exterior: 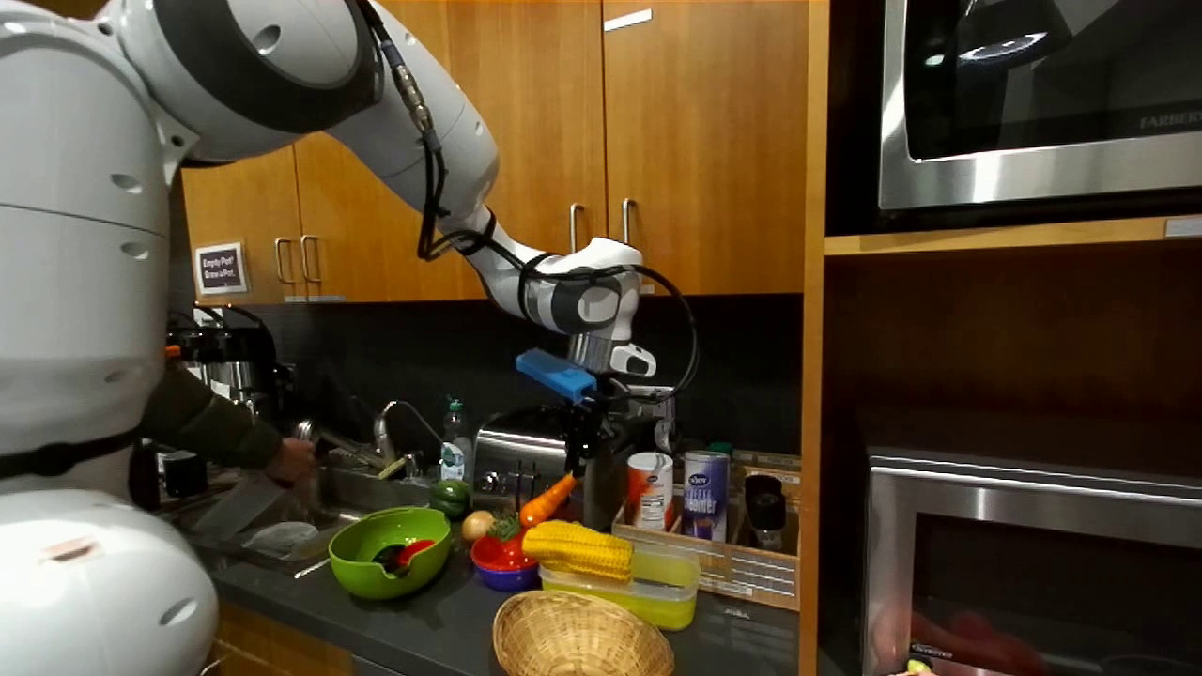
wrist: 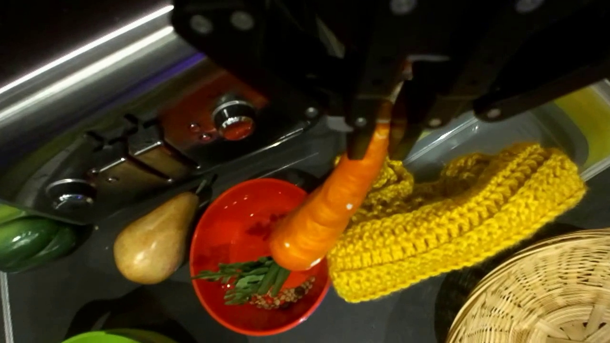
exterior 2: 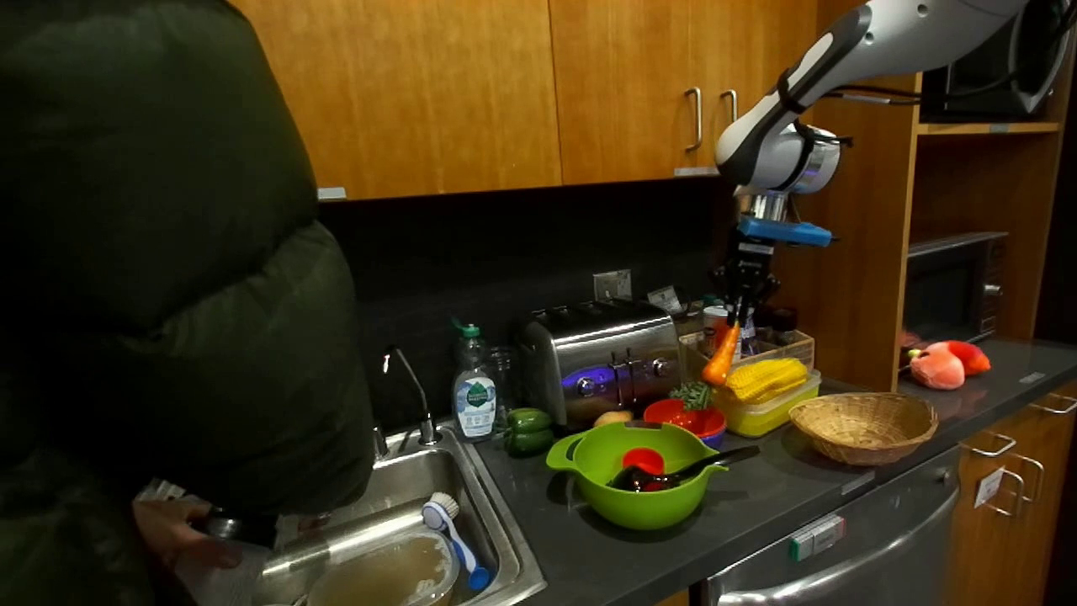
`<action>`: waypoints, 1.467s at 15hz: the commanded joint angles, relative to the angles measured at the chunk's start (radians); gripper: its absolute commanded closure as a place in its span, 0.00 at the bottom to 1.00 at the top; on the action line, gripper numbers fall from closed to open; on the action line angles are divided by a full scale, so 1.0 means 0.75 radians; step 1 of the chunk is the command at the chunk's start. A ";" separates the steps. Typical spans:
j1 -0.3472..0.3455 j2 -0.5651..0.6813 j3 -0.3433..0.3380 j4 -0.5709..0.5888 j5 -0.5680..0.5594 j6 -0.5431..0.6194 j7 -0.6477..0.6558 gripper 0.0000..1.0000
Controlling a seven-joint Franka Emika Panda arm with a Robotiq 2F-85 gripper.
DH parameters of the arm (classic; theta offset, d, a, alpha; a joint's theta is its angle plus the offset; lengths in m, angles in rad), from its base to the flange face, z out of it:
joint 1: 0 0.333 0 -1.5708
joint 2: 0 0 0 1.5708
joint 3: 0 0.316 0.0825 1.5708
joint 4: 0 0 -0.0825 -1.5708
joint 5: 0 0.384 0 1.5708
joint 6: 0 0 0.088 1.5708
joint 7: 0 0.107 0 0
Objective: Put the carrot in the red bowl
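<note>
The orange carrot (wrist: 329, 209) hangs at a tilt from my gripper (wrist: 380, 155), thick end down. The gripper is shut on its thin end; the carrot also shows in both exterior views (exterior: 547, 500) (exterior 2: 722, 358). Green leaves (wrist: 259, 278) show at the thick end, over the bowl. The small red bowl (wrist: 219, 214) lies beneath; in the wrist view the thick end overlaps its right part. In an exterior view the carrot is above the red bowl's (exterior 2: 665, 411) right edge. Whether the leaves touch the bowl, I cannot tell.
A yellow corn (wrist: 452, 224) on a lidded container (exterior: 671, 591) stands beside the bowl. A blue bowl (exterior: 507, 577) sits under the red one. A lime-green bowl (exterior 2: 639, 505), woven basket (exterior 2: 862, 429), pear (wrist: 155, 238) and toaster (exterior 2: 606, 337) are close by. A person's arm (exterior: 211, 422) reaches into the sink.
</note>
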 commanded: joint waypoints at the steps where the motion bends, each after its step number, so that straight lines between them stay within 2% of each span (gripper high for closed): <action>1: 0.011 -0.058 0.012 -0.080 0.009 0.049 0.018 0.96; 15: 0.030 -0.059 0.043 -0.100 0.023 0.081 0.007 0.96; 22: 0.043 -0.034 0.053 -0.083 -0.023 0.066 0.025 0.96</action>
